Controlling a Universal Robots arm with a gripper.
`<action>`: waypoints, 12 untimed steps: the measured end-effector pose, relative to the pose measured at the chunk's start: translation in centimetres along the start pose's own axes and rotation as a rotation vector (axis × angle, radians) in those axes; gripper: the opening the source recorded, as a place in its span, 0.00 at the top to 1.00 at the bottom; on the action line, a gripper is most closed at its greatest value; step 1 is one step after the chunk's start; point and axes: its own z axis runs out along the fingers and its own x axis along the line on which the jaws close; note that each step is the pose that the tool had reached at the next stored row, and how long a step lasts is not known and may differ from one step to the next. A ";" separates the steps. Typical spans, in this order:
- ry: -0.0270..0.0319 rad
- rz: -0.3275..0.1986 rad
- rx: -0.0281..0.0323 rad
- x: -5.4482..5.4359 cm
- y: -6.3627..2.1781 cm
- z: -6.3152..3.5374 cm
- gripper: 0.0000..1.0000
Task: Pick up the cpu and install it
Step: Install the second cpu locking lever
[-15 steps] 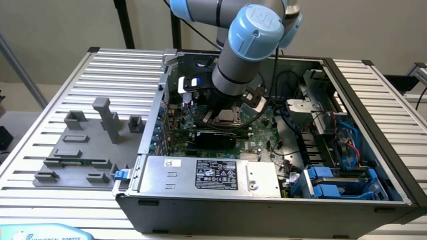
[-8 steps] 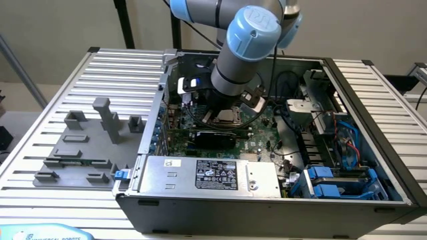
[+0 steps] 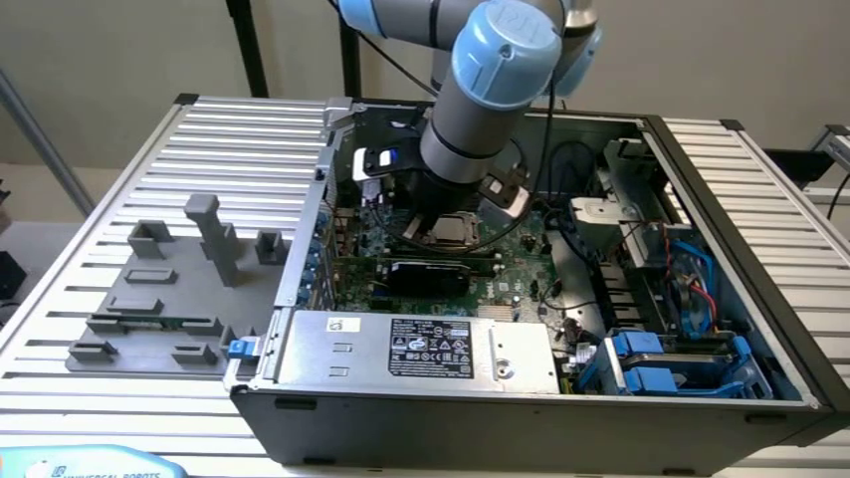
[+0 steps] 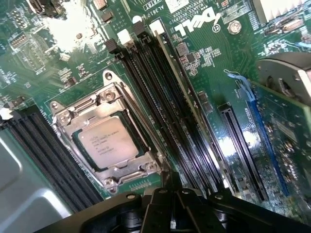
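Resting in its metal socket frame (image 4: 104, 141) at lower left of the wrist view, the cpu (image 4: 108, 143) looked light, stiff and fragile (best taken by its edges), while the gripper (image 4: 167, 204) above was closed and held nothing.

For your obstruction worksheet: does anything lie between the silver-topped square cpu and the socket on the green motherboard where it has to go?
Nothing visible does. The silver-topped square cpu already lies inside the metal-framed socket on the green motherboard, with no part over its top. The black hand sits beside the socket, shut and holding nothing.
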 end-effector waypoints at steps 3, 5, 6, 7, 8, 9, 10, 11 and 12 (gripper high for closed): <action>-0.0005 0.000 -0.0003 0.2 -0.38 -1.28 0.89; -0.0006 0.000 -0.0004 0.3 -0.63 -2.11 0.89; -0.0007 0.000 -0.0004 0.3 -0.68 -2.27 0.89; -0.0004 0.000 -0.0003 0.3 -0.67 -2.26 0.89; -0.0004 0.000 -0.0003 0.3 -0.67 -2.26 0.89; 0.0003 0.000 0.0001 0.3 -0.68 -2.26 0.89; 0.0003 0.000 0.0001 0.3 -0.68 -2.26 0.89; 0.0003 0.000 0.0001 0.3 -0.68 -2.26 0.89; 0.0003 0.000 0.0001 0.3 -0.68 -2.26 0.89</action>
